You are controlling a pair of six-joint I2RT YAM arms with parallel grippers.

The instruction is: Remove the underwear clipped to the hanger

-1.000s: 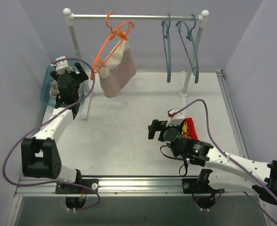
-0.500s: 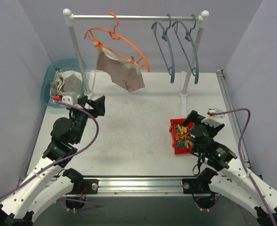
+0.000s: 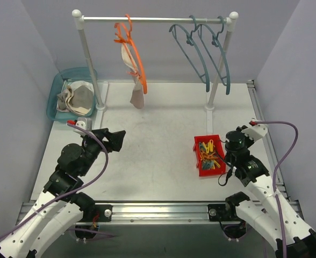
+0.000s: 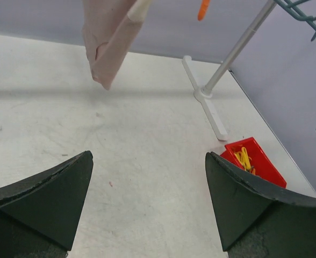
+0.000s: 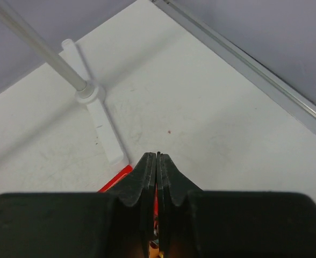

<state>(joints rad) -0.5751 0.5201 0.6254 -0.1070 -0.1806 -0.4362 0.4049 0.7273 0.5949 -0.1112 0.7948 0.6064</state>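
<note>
Partly done, I judge: pale briefs [image 3: 76, 98] lie in the teal bin [image 3: 55, 92], 1 pinkish-beige underwear [image 3: 137, 97] hangs clipped to the orange hanger [image 3: 135, 54], the left gripper [image 4: 148, 155] gapes wide and empty, and the right gripper [image 5: 157, 156] is closed on nothing.

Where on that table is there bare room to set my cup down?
The table's middle is bare, bordered by the rack's feet behind, the red bin on the right and the front rail. Crowded: the back-left corner with the teal basket, and under the dangling underwear.
</note>
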